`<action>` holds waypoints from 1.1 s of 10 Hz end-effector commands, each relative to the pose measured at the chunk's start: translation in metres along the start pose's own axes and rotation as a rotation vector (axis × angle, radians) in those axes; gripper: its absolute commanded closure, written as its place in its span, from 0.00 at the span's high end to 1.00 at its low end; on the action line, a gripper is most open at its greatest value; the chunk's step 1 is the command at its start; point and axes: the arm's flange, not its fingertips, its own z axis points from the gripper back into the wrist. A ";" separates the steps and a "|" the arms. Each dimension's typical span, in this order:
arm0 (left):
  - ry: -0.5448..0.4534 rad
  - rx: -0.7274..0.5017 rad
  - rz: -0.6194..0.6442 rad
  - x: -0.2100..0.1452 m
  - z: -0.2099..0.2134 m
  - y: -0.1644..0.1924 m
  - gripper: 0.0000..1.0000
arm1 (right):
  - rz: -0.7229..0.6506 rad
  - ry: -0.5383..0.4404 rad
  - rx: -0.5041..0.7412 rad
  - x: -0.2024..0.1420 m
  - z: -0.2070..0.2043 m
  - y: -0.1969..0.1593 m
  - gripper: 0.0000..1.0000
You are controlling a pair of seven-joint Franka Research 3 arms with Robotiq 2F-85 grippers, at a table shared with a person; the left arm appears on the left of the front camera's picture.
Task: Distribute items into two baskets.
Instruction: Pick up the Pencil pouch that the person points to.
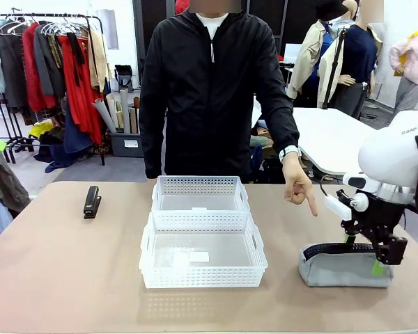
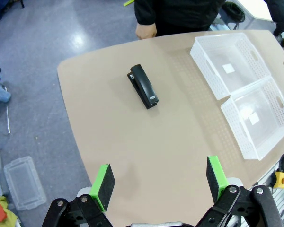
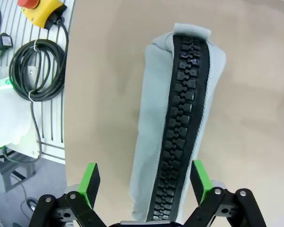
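Right gripper (image 3: 145,182) jaws are spread wide, straddling the right end of one grey rectangular fabric pouch (image 3: 180,118) with a ribbed black zipper; a gap is seen at each pad. The pouch is laid flat on the tan matte table (image 1: 70,271), right of two white lattice-walled plastic baskets set end to end: nearer basket (image 1: 202,278), farther basket (image 1: 198,186). Left gripper (image 2: 159,182) jaws are spread open above bare table. One small glossy black stapler (image 1: 92,202) is laid far left. A person's hand (image 1: 299,188) is pointed down beyond the pouch.
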 end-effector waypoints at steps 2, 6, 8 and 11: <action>-0.007 -0.010 0.003 -0.001 0.000 0.000 1.00 | -0.010 0.048 0.009 0.007 -0.017 0.002 1.00; -0.007 -0.010 0.003 -0.001 0.000 0.000 1.00 | -0.019 0.062 0.019 0.010 -0.024 0.000 0.59; -0.007 -0.010 0.003 -0.001 0.000 0.000 1.00 | -0.022 0.070 0.017 0.009 -0.024 0.000 0.20; -0.007 -0.010 0.003 -0.001 0.000 0.000 1.00 | -0.023 0.075 0.022 0.009 -0.024 -0.002 0.00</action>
